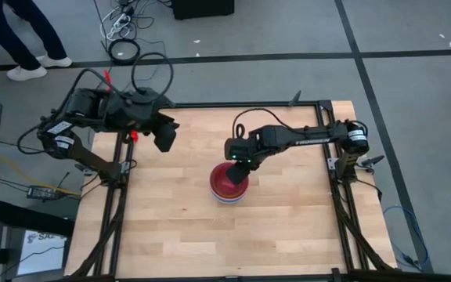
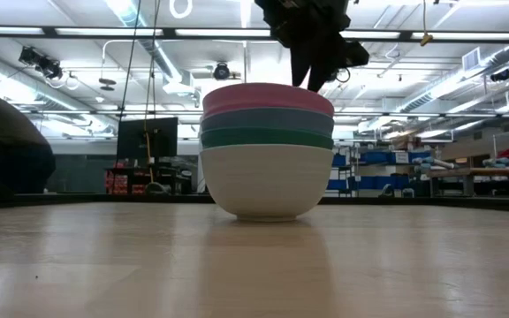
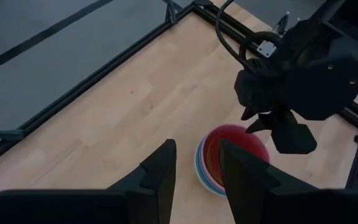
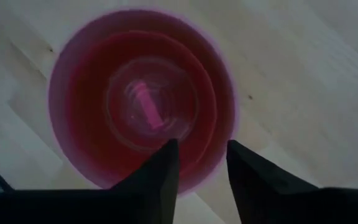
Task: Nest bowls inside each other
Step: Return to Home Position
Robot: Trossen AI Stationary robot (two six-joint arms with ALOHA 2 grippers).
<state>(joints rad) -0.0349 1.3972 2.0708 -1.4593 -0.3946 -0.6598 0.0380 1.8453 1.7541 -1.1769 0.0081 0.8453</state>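
Light wood desk (image 1: 171,227), warehouse room behind (strip lights, shelving). Nested bowls (image 1: 229,186) mid-frame, just under right pincer (image 1: 243,164): fingers slightly apart, empty. Upper left: left pincer (image 1: 164,139), parted, empty.

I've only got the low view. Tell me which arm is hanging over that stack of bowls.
Observer: The right one. In the high view the right claw hangs directly above the stack of bowls, mid-table.
Operator: Report the other arm.
Observer: The left claw hangs open and empty over the left side of the table, well apart from the stack.
Operator: Name the innermost bowl; I see only outer rims.
Observer: The red bowl sits innermost. The right wrist view looks straight down into it past the right claw's open fingers, which hold nothing.
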